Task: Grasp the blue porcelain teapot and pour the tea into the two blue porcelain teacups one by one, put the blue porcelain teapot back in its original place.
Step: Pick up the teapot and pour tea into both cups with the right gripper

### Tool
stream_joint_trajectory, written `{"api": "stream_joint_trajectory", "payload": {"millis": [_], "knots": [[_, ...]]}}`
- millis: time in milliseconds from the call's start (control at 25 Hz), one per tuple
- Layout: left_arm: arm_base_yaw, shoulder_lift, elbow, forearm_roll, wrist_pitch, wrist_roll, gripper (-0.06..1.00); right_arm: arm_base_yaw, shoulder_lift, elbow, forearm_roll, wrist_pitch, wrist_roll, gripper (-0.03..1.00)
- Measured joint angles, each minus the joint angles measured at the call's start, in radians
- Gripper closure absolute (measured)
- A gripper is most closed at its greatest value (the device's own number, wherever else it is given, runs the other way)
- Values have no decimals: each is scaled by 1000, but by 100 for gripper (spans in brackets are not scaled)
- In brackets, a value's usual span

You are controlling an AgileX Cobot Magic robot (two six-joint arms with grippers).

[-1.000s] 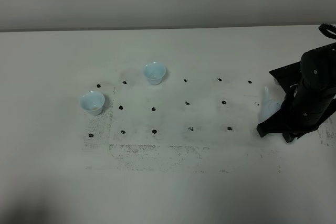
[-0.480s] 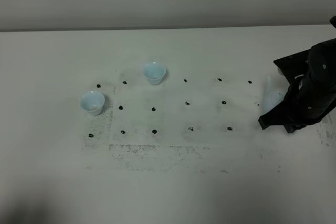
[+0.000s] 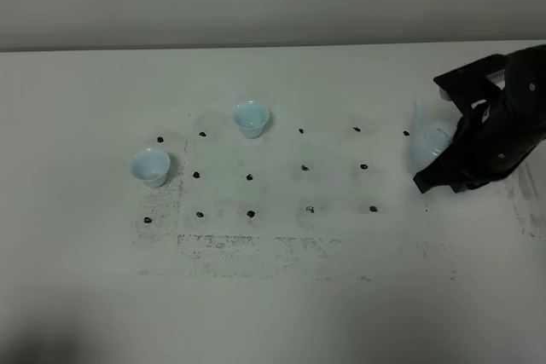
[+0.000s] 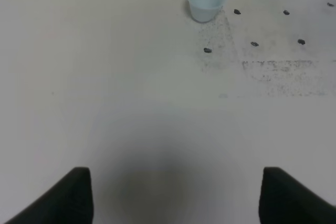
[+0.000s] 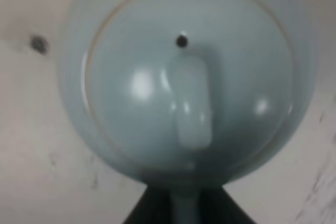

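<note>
Teapot at the right end of the bench, half hidden by the right arm, spout turned toward the middle where the cups wait. The right tool is clamped on its handle — the wrist view looks straight down on the lid, with the handle running back between the dark fingers, a hold that puts the spout out ahead for pouring. Whether the pot is clear of the bench I cannot tell.

Both cups stand upright, well apart from the pot: the left cup nearer the front, the back cup further in, each beside black dots that look like placement marks. The left tool hangs high over bare bench with its fingers wide apart, holding nothing — parked out of the way, I judge, since one arm can do the pouring. Carry and first pour are not yet done.
</note>
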Motion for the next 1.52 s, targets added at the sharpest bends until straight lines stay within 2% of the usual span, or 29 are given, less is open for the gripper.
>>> {"api": "stream_joint_trajectory", "payload": {"millis": [80, 440, 640, 800, 1040, 1240, 1520], "knots": [[0, 0, 0, 0, 0, 0, 28, 2, 9, -59, 5, 36, -69, 88], [0, 0, 0, 0, 0, 0, 28, 39, 211, -472, -11, 349, -375, 88], [0, 0, 0, 0, 0, 0, 28, 75, 360, -747, -28, 421, -473, 88], [0, 0, 0, 0, 0, 0, 28, 109, 473, -915, -72, 437, -530, 88], [0, 0, 0, 0, 0, 0, 28, 162, 596, -1094, -74, 443, -599, 88], [0, 0, 0, 0, 0, -2, 28, 196, 623, -1128, -73, 443, -646, 88], [0, 0, 0, 0, 0, -2, 28, 224, 652, -1129, -188, 445, -653, 88]]}}
